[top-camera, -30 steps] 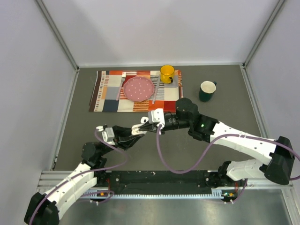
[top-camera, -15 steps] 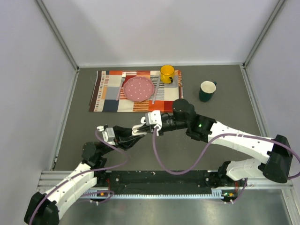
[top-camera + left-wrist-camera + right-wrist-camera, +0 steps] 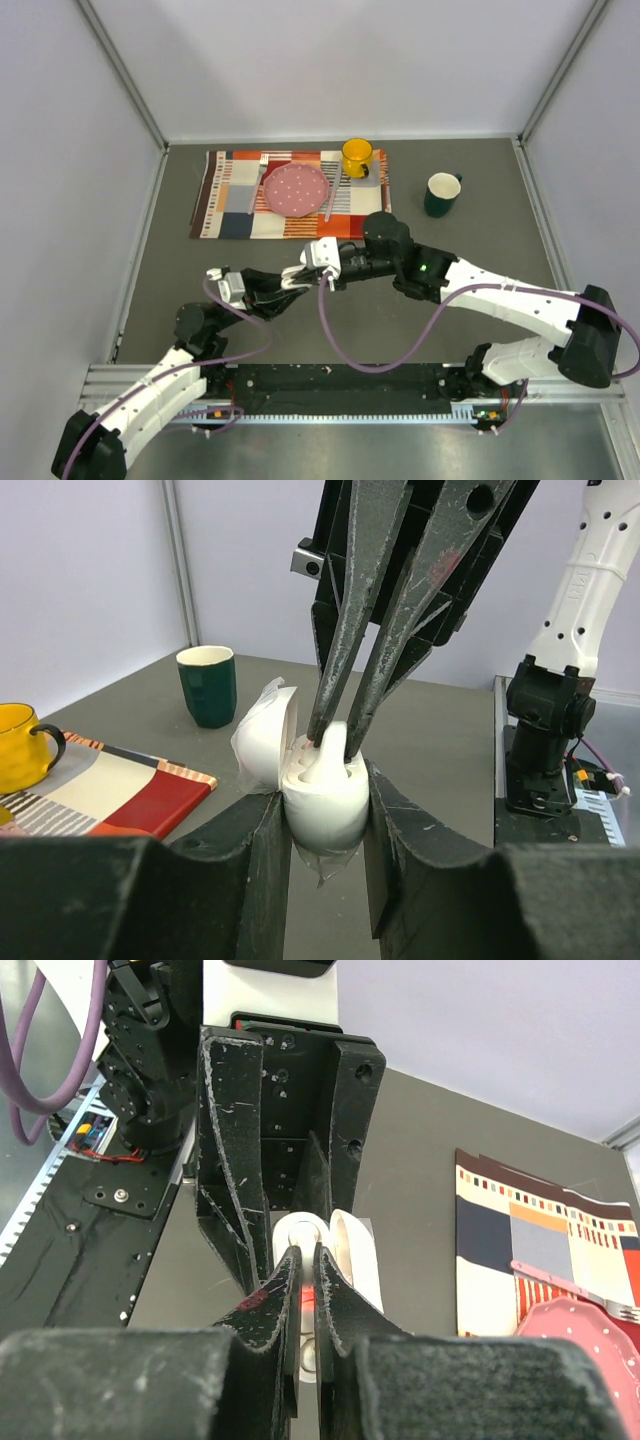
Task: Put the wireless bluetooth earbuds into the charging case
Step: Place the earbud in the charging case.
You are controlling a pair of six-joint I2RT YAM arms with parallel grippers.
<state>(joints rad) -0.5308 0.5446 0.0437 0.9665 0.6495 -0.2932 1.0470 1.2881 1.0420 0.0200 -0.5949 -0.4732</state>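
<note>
Right end effector (image 3: 335, 738) pinching earbud (image 3: 332, 754), tips in charging case (image 3: 322, 808)

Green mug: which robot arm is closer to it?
Right. The right arm has its dark wrist joint just left of the green mug and a little nearer the bases. The left arm reaches in from the near left corner, much farther away.

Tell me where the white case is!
Left wrist view, middle: the charging case sits clamped in the left gripper, lid open, the right gripper poking into its top.
</note>
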